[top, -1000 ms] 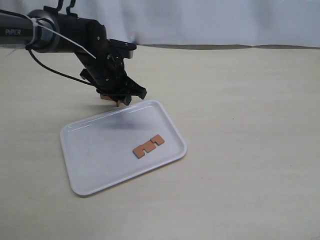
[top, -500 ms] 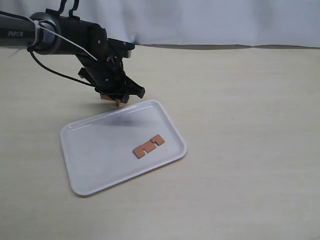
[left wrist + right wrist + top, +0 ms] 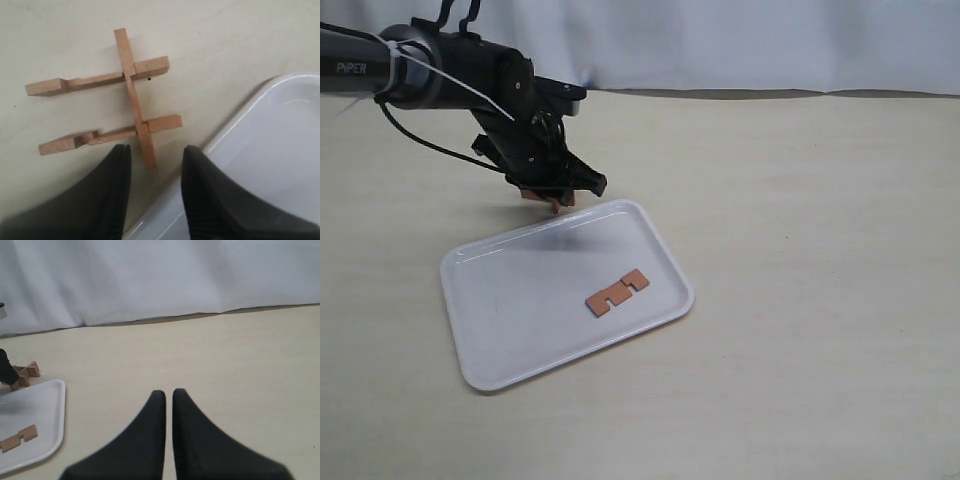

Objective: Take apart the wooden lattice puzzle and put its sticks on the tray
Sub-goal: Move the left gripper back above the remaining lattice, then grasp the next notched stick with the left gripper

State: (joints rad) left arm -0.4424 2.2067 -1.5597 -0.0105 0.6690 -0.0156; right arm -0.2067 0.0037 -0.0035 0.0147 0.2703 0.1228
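Our black left gripper open astride an end of the reddish-brown wooden lattice puzzle, perhaps touching, just beyond the far edge of the white rectangular tray, one notched wooden stick inside, our right gripper closed.

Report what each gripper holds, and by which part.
Nothing is held. The left gripper is open, straddling one stick end of the wooden lattice puzzle without touching; the right gripper is shut, empty.
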